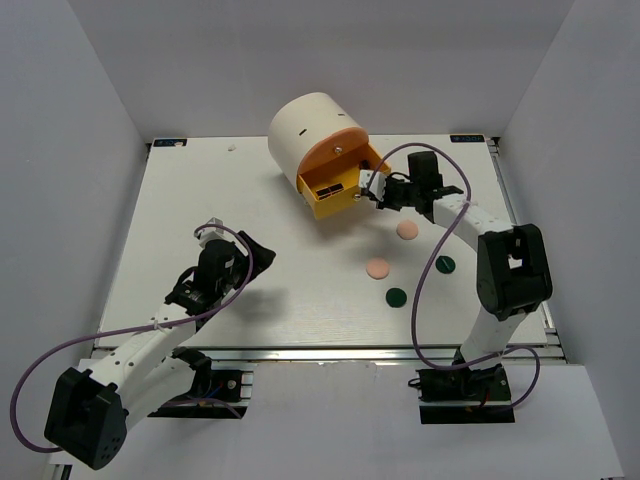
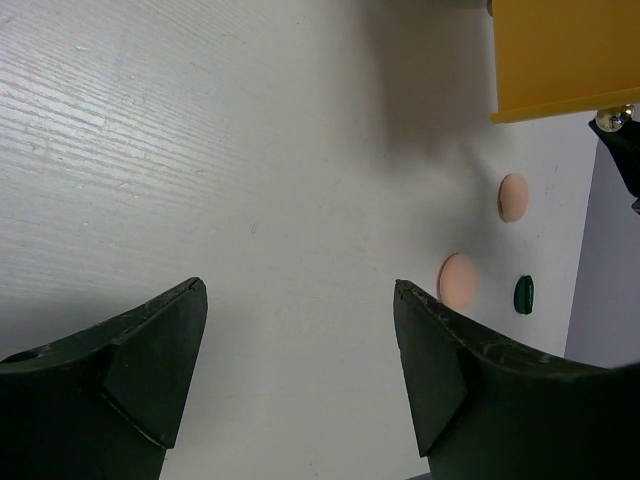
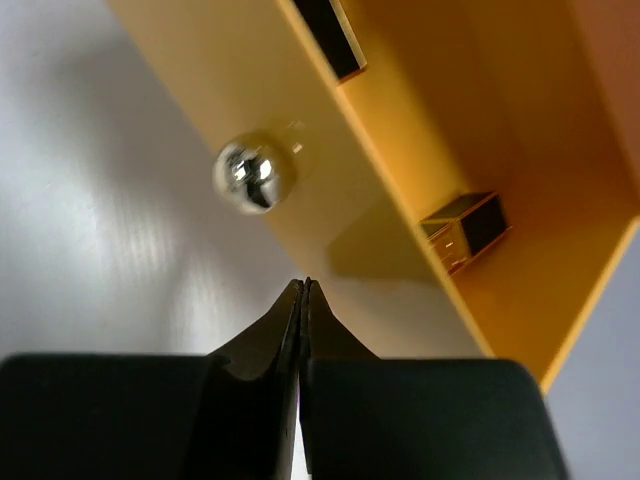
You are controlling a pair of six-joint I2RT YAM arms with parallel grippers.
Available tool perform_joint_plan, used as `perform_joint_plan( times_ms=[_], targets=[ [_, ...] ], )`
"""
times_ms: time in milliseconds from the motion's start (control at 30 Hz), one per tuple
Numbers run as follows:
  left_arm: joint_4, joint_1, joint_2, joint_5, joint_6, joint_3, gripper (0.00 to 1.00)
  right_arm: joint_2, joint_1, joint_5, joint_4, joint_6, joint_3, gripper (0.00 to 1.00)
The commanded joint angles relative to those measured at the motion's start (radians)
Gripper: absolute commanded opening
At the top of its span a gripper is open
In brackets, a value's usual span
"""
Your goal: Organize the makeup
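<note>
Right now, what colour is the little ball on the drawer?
The knob is shiny silver, on the yellow drawer. Best in the right wrist view.

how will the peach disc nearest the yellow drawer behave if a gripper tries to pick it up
The peach disc lies flat on the smooth white table, so it will probably slide rather than lift when nudged at its thin edge. It looks small and thin, so likely light. Resting on its face, it should not roll.
</note>
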Motion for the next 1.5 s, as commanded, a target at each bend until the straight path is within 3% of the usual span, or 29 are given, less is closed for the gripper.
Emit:
perform_joint_plan(
  times_ms=[0,533,967,1467],
  targets=[
    [0.001,0.006,-0.005,0.002,0.004,0.0,0.85,0.003,0.017,-0.015,0.19,0.03,-0.019,0.0],
    [0.018,0.008,0.041,0.017,0.011,0.013,0.85,0.124,0.073,-0.015,0.267,0.189,0.16,0.0],
    [0.019,0.011,0.058,0.022,0.012,0.02,0.85,0.238,0.106,0.109,0.398,0.409,0.269,0.0],
    [0.024,0.011,0.073,0.03,0.017,0.029,0.85,0.304,0.128,0.161,0.473,0.473,0.323,0.0]
  ],
)
